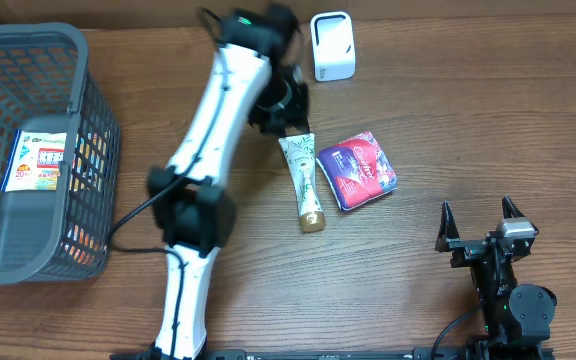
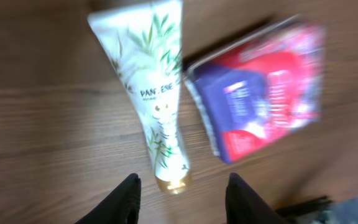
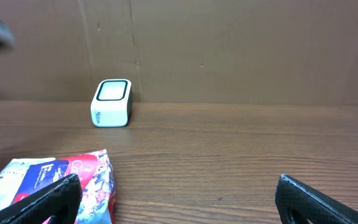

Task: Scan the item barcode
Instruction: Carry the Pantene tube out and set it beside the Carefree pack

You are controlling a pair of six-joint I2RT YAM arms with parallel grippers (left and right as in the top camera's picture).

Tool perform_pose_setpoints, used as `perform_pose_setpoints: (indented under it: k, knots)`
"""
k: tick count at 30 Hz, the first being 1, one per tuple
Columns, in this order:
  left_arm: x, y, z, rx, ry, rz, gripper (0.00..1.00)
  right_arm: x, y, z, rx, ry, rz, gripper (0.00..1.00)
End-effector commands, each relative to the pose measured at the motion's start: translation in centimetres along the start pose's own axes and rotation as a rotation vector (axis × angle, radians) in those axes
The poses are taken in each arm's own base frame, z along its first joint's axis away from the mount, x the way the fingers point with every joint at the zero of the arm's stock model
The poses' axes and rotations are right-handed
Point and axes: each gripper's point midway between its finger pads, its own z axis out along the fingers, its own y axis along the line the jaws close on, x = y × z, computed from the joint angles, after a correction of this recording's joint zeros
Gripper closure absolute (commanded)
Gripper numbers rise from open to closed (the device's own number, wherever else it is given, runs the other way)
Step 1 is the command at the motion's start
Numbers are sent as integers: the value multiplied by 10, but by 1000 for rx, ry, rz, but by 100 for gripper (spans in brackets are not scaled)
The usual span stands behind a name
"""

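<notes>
Two items lie side by side on the wooden table [image 1: 488, 110]: a Pantene tube [image 1: 303, 180], its gold cap toward the robot, and a purple-and-red packet [image 1: 358, 172] just beside it on the right. The left gripper [image 2: 184, 180] hangs over the tube (the wrist picture is blurred), jaws partly apart, holding nothing. The white scanner [image 1: 331, 45] stands near, at the far edge. The right gripper [image 1: 478, 210] is well apart, jaws wide and empty. A grey basket [image 1: 96, 120] with packages stands at the left.

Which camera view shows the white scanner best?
The right wrist view: the scanner stands unobstructed, its window facing the camera. The overhead view shows the scanner small, from above; the left wrist view misses it.
</notes>
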Motion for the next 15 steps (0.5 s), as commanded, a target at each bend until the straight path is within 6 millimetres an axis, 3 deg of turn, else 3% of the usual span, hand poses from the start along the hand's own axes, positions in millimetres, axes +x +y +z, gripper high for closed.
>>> perform_pose_setpoints:
  k: [1,5,10,11,12,15]
  knots:
    - [10,-15,-109,153,-247,75,57,1,-3,0,16,-7,-4,0]
    - [27,3,-180,173,-429,68,44,1,-3,0,16,-7,-4,0]
    - [63,38,-260,165,-658,45,43,1,-3,0,16,-6,-4,0]
    - [70,49,-274,145,-706,20,35,1,-3,0,16,-7,-4,0]
    - [83,77,-299,80,-801,-48,0,1,-3,0,16,-6,-4,0]
    - [104,133,-335,-73,-937,-209,0,1,-3,0,16,-7,-4,0]
